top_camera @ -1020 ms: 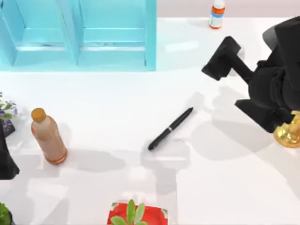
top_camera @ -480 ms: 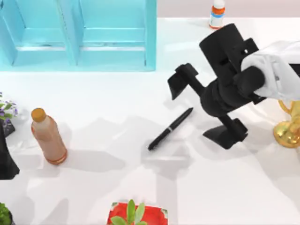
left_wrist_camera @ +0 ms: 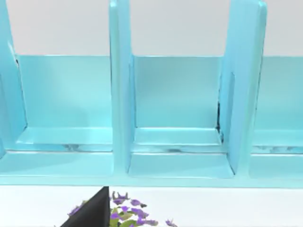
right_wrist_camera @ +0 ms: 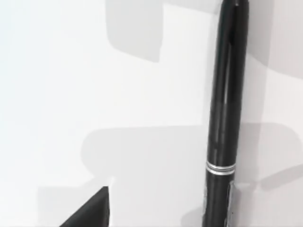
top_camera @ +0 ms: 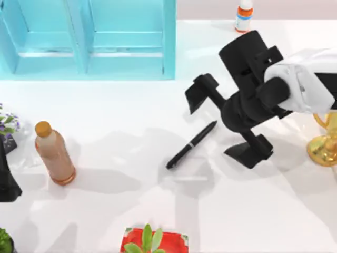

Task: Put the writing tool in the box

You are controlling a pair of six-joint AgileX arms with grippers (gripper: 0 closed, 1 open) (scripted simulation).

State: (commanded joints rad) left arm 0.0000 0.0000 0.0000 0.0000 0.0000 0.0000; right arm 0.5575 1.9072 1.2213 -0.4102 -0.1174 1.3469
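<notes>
The writing tool is a slim black pen (top_camera: 191, 145) lying diagonally on the white table, near the middle. In the right wrist view the pen (right_wrist_camera: 227, 118) runs lengthwise, its silver ring showing. My right gripper (top_camera: 226, 122) hovers open just right of the pen's upper end, one finger toward the box and one toward the front. Nothing is between its fingers. The box (top_camera: 168, 42) is light blue with open compartments, at the back left. The left wrist view faces the box (left_wrist_camera: 120, 94). My left gripper (top_camera: 6, 182) is parked at the left edge, open.
A brown bottle (top_camera: 53, 154) stands at the left. A small orange bottle with a white cap (top_camera: 243, 16) is at the back. A gold object (top_camera: 324, 147) stands at the right edge, a red-potted plant (top_camera: 155, 241) at the front, and purple flowers (top_camera: 6, 124) at the far left.
My right arm swung in from the right rear toward the pen and turned its open gripper downward. In the last half second it shifted only slightly left. The pen has not moved.
</notes>
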